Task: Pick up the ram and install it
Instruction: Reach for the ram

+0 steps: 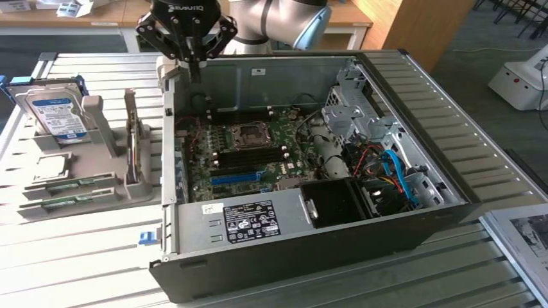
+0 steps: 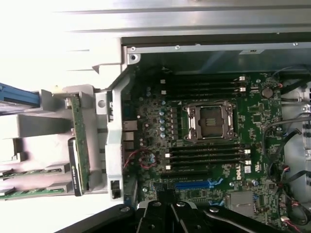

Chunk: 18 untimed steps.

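Ram [image 1: 67, 185] lies in the rack [image 1: 96, 115], well apart from the closed, empty tool [image 1: 192, 61]; lowered closed, it would likely reach the PC case, not the stick.

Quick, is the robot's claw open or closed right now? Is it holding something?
The gripper: closed, with nothing held between its fingers.

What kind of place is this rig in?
Likely a robotics lab: an open PC case on a slatted table, a parts rack with a hard drive, desks behind.
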### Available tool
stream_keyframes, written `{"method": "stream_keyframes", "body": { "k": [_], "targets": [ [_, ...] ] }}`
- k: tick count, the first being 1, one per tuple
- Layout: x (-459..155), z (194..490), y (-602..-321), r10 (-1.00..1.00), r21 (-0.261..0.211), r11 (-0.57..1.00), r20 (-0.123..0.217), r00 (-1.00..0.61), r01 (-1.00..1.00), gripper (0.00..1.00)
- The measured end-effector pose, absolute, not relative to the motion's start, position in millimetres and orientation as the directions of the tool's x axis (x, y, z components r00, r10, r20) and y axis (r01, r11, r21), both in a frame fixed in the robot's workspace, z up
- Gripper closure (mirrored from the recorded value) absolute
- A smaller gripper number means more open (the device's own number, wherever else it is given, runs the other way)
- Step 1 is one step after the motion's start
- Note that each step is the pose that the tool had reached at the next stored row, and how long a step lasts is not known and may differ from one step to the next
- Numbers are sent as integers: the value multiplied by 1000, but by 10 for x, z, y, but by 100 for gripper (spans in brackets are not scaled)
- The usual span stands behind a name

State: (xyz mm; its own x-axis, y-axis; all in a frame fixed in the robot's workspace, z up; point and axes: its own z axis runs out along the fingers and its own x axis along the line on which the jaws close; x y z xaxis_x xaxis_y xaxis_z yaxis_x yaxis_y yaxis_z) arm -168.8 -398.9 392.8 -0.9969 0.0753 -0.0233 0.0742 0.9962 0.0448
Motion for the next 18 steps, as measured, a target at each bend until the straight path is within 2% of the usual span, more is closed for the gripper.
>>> {"method": "stream_keyframes", "body": {
  "k": [18],
  "targets": [
    [-2262,3923,-3989,75,45,996,-23,-997,74,90]
  ]
}}
